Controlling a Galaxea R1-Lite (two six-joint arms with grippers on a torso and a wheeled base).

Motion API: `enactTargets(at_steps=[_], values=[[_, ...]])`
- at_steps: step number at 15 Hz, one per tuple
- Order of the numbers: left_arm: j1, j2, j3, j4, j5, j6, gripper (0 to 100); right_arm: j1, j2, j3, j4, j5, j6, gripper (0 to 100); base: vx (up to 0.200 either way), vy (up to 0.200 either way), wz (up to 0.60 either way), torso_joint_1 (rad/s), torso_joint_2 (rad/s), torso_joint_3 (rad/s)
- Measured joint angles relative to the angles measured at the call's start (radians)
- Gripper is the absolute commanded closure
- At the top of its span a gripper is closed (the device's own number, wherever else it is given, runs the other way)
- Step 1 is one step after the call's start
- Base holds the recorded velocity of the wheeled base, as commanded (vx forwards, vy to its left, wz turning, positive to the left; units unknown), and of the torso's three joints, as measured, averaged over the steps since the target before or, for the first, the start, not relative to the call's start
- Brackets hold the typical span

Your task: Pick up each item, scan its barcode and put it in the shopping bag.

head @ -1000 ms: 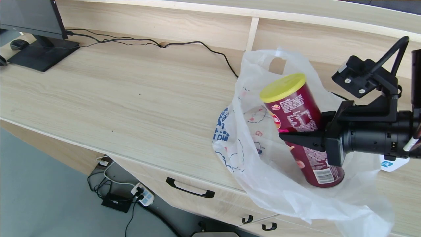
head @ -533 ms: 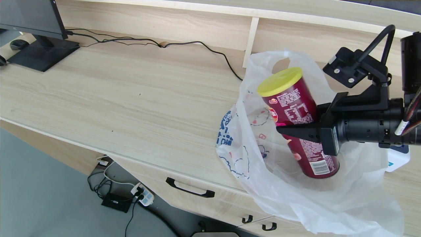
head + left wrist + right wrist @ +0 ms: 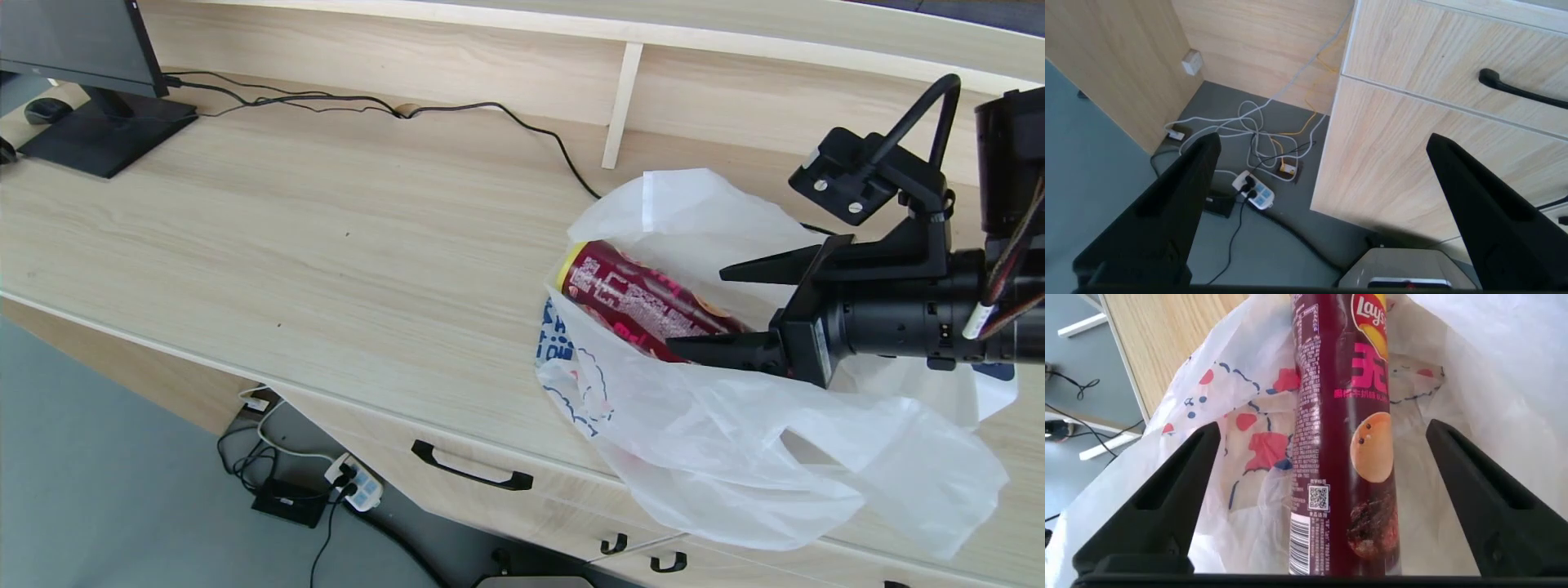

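Now chip can [image 3: 637, 302] lies on side inside shopping bag [image 3: 735, 441], no longer upright as half second ago. Right tool [image 3: 695, 313] has let go: fingers wide apart at bag mouth, flanking can. We judge this item bagged. Left tool [image 3: 1323, 143] apart, well below bag, by counter [image 3: 326, 245] drawers.

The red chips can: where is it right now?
In the head view the chips can lies on its side inside the shopping bag, on the right part of the wooden counter, just ahead of the open right gripper.
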Motion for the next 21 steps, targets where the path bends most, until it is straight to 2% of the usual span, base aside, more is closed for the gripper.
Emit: enactTargets(at_steps=[9, 10, 12, 14, 16, 18, 21], values=[[0.000, 0.000, 0.000, 0.000, 0.000, 0.000, 0, 0.000, -0.125, 0.013, -0.012, -0.030, 0.074, 0, 0.000, 0.000, 0.00, 0.000, 0.00, 0.000], [0.000, 0.000, 0.000, 0.000, 0.000, 0.000, 0, 0.003, -0.156, 0.031, -0.050, -0.036, 0.077, 0, 0.000, 0.000, 0.00, 0.000, 0.00, 0.000], [0.000, 0.000, 0.000, 0.000, 0.000, 0.001, 0, 0.013, -0.218, 0.109, -0.216, -0.081, 0.060, 0, 0.000, 0.000, 0.00, 0.000, 0.00, 0.000], [0.000, 0.000, 0.000, 0.001, 0.000, 0.002, 0, 0.024, -0.265, 0.188, -0.379, -0.231, 0.044, 0, 0.000, 0.000, 0.00, 0.000, 0.00, 0.000], [0.000, 0.000, 0.000, 0.002, 0.000, 0.002, 0, 0.060, -0.297, 0.254, -0.538, -0.306, 0.028, 0, 0.000, 0.000, 0.00, 0.000, 0.00, 0.000], [-0.001, 0.000, 0.000, 0.002, 0.000, 0.003, 0, 0.070, -0.329, 0.288, -0.567, -0.394, 0.020, 0, 0.000, 0.000, 0.00, 0.000, 0.00, 0.000], [-0.001, 0.000, 0.000, 0.002, 0.000, 0.002, 0, 0.074, -0.371, 0.352, -0.569, -0.391, 0.035, 0, 0.000, 0.000, 0.00, 0.000, 0.00, 0.000]])
